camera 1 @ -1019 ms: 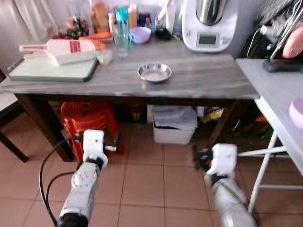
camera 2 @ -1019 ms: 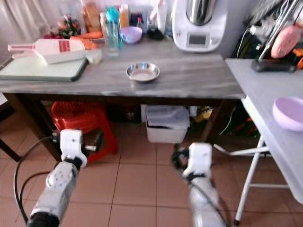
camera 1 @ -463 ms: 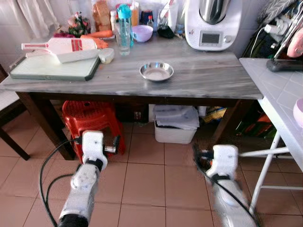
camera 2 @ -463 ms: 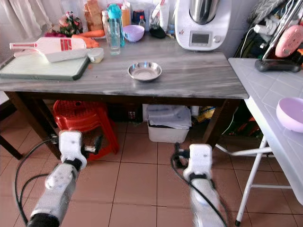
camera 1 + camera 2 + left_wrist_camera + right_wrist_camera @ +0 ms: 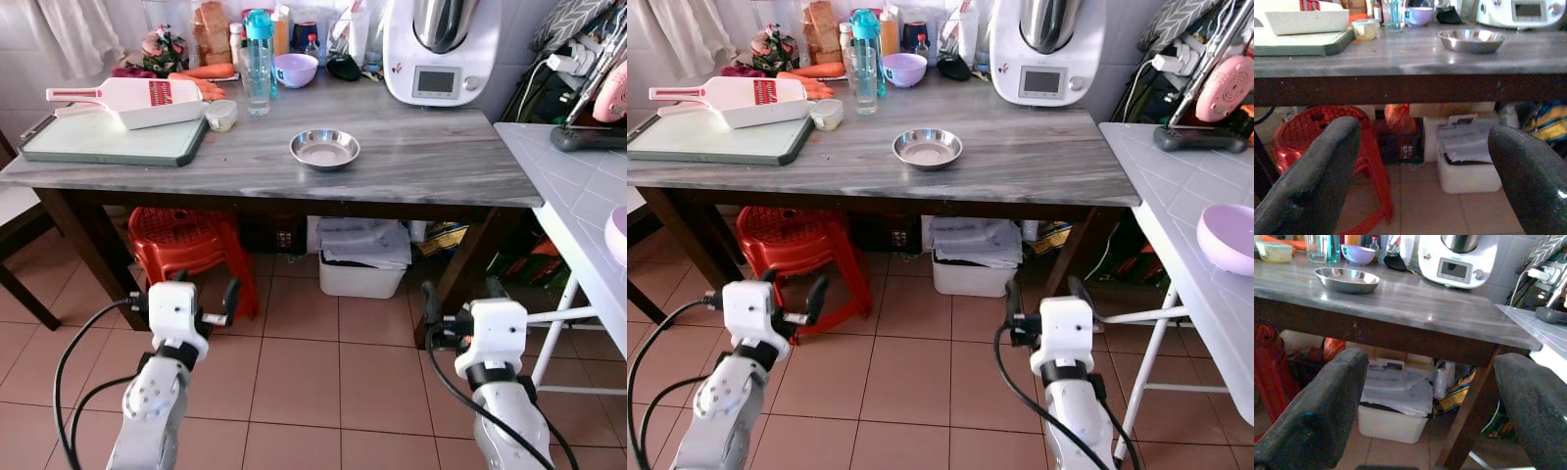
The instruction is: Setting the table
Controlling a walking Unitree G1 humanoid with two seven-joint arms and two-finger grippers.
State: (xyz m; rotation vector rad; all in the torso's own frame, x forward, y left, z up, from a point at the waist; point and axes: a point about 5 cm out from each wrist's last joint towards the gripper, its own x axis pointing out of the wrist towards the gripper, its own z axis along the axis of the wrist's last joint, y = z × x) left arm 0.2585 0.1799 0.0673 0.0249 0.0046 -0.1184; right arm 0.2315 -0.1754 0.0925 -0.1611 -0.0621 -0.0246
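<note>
A steel bowl [image 5: 324, 149] sits near the middle of the grey wooden table [image 5: 421, 166]. A small purple bowl [image 5: 296, 69] stands at the table's back among bottles. Another purple bowl [image 5: 1227, 238] rests on the white side table [image 5: 573, 181] to the right. Both arms are held low in front of the table, above the tiled floor. My left gripper [image 5: 204, 289] is open with nothing between its fingers [image 5: 1312, 181]. My right gripper [image 5: 460, 294] is likewise open and empty, its fingers [image 5: 1317, 416] pointing at the table's underside.
A green cutting board [image 5: 108, 140] with a white slicer [image 5: 137, 98] lies at the table's left. A glass and blue bottle [image 5: 258, 54] and a white kitchen machine [image 5: 441, 49] stand at the back. Under the table are a red stool [image 5: 186, 245] and a white bin [image 5: 364, 259].
The right wrist has turned and the black fingers now stand spread toward the table, and the arms have moved slightly apart. The picture has sharpened; the table's things have not moved.
</note>
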